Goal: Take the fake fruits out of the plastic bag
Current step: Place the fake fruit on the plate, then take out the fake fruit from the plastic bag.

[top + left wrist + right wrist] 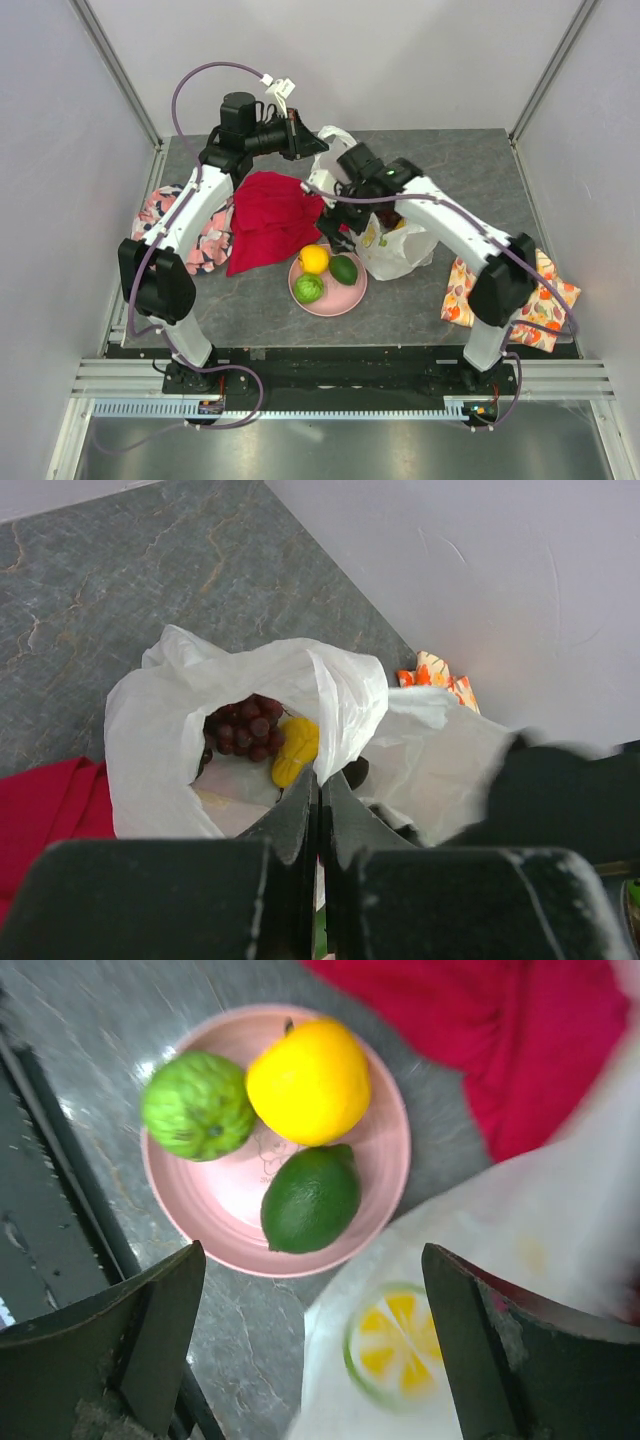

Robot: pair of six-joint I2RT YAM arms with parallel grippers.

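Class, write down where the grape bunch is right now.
In the left wrist view, the grape bunch lies inside the open plastic bag, left of centre, with a yellow fruit beside it on its right.

The thin white plastic bag [150,720] looks crinkly and translucent; the round pink plate [392,1150] and yellow-orange plastic citrus [308,1082] look smooth and glossy.

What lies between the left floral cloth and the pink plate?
A crumpled red cloth lies there; the top view shows it.
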